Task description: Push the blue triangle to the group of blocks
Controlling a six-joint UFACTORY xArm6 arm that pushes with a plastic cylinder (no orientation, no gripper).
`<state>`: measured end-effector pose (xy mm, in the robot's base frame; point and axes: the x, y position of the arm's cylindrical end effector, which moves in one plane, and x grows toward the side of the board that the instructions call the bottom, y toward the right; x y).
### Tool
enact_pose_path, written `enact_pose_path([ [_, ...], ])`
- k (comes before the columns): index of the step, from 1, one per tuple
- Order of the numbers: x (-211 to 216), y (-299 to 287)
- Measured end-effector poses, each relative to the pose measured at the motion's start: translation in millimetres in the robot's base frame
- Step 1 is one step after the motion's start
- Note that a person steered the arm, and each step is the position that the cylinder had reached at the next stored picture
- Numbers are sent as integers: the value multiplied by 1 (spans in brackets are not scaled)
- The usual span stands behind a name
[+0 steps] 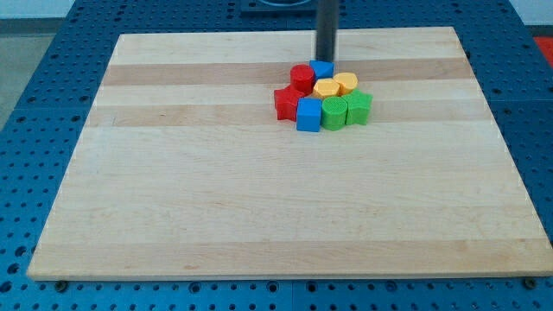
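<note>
My tip [327, 57] has nothing to grasp with and rests at the far side of the blue triangle [322, 69]; triangle touches the group of blocks [324, 99]; probably light, rigid, slides easily; push its flat far face.

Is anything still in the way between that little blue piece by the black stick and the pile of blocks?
Nothing visible. The blue triangle already sits against the group, touching the red block and yellow block. My tip stands right behind it, on the view's top side, with no block between them.

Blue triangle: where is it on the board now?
The blue triangle sits at the cluster's top edge, above the board's centre, beside the red block, directly in front of my tip.
</note>
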<state>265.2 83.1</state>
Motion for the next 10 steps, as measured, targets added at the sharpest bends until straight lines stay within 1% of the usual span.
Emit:
enact_pose_path([
  [1,4,9],
  [2,15,9],
  [4,17,8],
  [7,39,2],
  [9,34,3],
  [10,18,3],
])
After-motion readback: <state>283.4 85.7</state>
